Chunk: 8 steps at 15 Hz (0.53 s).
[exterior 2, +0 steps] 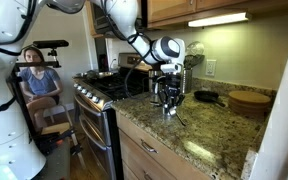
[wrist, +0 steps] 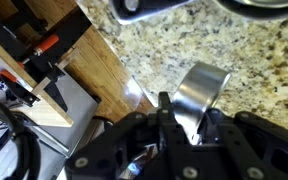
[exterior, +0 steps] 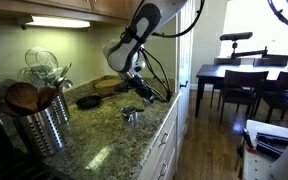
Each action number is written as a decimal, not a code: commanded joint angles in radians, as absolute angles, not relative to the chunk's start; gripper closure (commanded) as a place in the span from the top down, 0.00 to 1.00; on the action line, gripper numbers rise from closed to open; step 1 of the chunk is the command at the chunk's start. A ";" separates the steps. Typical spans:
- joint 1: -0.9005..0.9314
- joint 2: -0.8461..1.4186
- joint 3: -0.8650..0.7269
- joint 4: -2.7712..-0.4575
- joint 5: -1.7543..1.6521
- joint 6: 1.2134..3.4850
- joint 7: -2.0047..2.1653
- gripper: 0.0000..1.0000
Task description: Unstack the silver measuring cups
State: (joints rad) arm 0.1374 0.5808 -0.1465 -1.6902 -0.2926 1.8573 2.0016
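Silver metal in the grip: the silver measuring cups [wrist: 199, 88] show in the wrist view as one shiny curved piece standing up from between the fingers; how many are nested there I cannot tell.
Gripper [wrist: 187, 115]: clamped on that silver piece, with a dark finger [wrist: 165, 108] pressed to each side of it.
Cups' place: in both exterior views they sit directly under the gripper, low at the front part of the counter near its edge; whether they rest on the stone or hang just above it I cannot tell.
Counter [exterior: 104, 145]: speckled granite running along the wall over pale cabinets.
Black pan [exterior: 88, 101]: on the granite behind the gripper, apart from the cups.
Wooden round piece [exterior: 110, 85]: beyond the pan, close to the wall.
Utensil canister [exterior: 46, 122]: ribbed steel, upright, holding wooden spoons and a whisk, well apart from the cups.
Stove [exterior 2: 106, 90]: beside the counter's end.
Person [exterior 2: 36, 72]: seated past the stove.
Dining table [exterior: 246, 70]: dark, with chairs, far across the room.
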 commanded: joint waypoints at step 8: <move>0.153 0.594 -0.145 -1.660 -0.372 1.842 2.024 0.05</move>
